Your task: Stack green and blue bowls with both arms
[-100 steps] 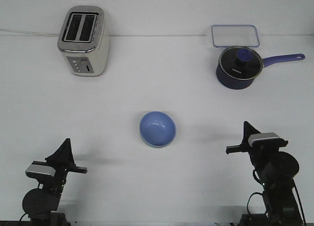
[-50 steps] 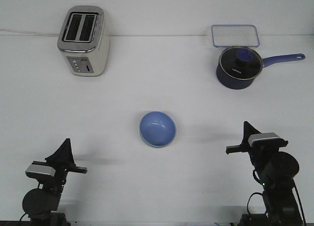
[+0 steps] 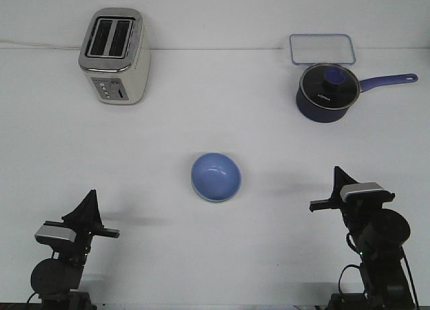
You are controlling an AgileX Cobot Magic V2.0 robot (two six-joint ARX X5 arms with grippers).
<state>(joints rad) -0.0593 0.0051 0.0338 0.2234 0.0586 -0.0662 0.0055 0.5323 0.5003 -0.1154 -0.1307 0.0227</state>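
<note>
Already the blue bowl (image 3: 216, 177) seems nested on a pale rim, midway between both arms; neither's fingers are spread.

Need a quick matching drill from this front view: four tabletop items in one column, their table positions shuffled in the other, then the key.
Items:
1. toaster
2. blue bowl
3. saucepan
4. clear container

Positions:
A. middle of the table, between the two arms
B. far right, at the back edge
C. far left
D. far right, just in front of the item at the back edge

Pairs: 1-C, 2-A, 3-D, 4-B
</note>
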